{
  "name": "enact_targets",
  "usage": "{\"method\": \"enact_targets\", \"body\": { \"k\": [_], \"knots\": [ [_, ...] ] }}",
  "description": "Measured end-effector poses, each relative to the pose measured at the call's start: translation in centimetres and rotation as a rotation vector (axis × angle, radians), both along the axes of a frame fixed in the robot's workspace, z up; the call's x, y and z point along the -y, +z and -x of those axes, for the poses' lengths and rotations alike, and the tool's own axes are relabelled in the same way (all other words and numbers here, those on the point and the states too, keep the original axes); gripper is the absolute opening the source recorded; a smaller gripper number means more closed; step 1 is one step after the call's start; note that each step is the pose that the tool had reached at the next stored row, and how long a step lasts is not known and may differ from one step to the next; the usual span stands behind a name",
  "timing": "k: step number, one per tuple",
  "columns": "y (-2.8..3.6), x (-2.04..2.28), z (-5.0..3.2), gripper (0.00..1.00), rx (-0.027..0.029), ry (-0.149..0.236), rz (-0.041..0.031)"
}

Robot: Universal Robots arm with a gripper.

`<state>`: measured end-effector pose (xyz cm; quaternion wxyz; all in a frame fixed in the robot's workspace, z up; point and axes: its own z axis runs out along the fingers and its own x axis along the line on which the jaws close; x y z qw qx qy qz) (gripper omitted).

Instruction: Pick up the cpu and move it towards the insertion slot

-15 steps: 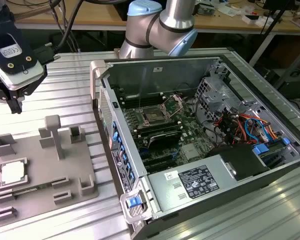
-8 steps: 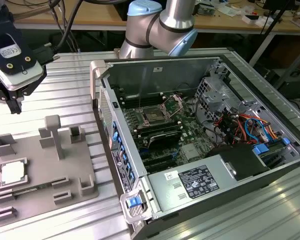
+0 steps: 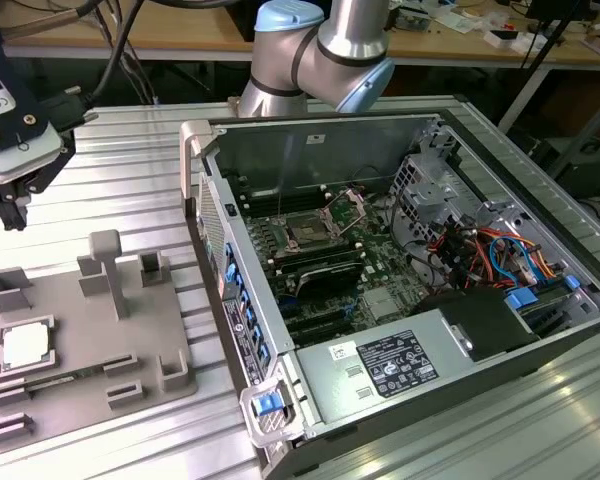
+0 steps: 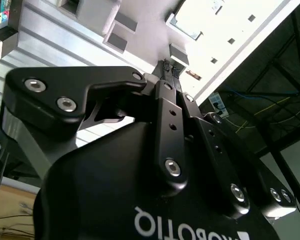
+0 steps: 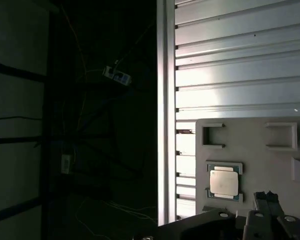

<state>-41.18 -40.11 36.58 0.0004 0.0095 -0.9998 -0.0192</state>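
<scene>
The cpu [image 3: 25, 345] lies flat, silvery top up, in a square pocket of a grey fixture plate [image 3: 90, 345] at the exterior view's left; the first wrist view shows the cpu [image 5: 223, 182] too. My gripper [image 3: 10, 208] hangs above the table behind the plate, well apart from the chip, its fingertips [image 4: 166, 65] close together with nothing between them. In the first wrist view the gripper [image 5: 267, 196] sits just beside the chip's pocket. The insertion slot [image 3: 310, 228], dark-centred with its metal bracket raised, sits on the motherboard inside the open computer case.
The open case [image 3: 400, 250] fills the exterior view's right, with cables, a drive cage and a power supply inside. The fixture plate carries upright grey posts [image 3: 107, 270] and several small holders. The ribbed aluminium table's edge [image 5: 166, 100] runs close to the plate.
</scene>
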Motion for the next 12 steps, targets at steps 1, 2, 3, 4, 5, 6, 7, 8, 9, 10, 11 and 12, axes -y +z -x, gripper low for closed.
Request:
{"method": "enact_targets", "body": {
  "k": [1,2,3,4,5,6,7,8,9,10,11,12],
  "knots": [
    [0.0,0.03,0.29,0.11,0.0,0.0,0.0001],
    [-0.01,0.05,0.55,0.11,0.0,0.0,0.0001],
    [-0.01,0.05,0.82,0.11,-0.0001,0.0,0.0001],
    [-0.02,0.05,1.3,0.11,-0.0001,0.0,0.0001],
    [-0.03,0.06,1.54,0.11,-0.0001,0.0,0.0001],
    [-0.05,0.06,1.9,0.11,0.0002,0.0,0.0],
    [-0.08,0.06,2.62,0.11,0.0014,0.0,0.0],
    [-0.1,0.06,2.98,0.11,0.0021,0.0,0.0001],
    [-0.12,0.07,3.19,0.11,0.0025,0.0,0.0001],
    [-0.13,0.06,3.51,0.17,0.0028,0.0,0.0001],
    [-0.14,0.07,3.82,0.17,0.0033,0.0,0.0001],
    [-0.15,0.06,4.13,0.24,0.0037,0.0,0.0]
  ]
}}
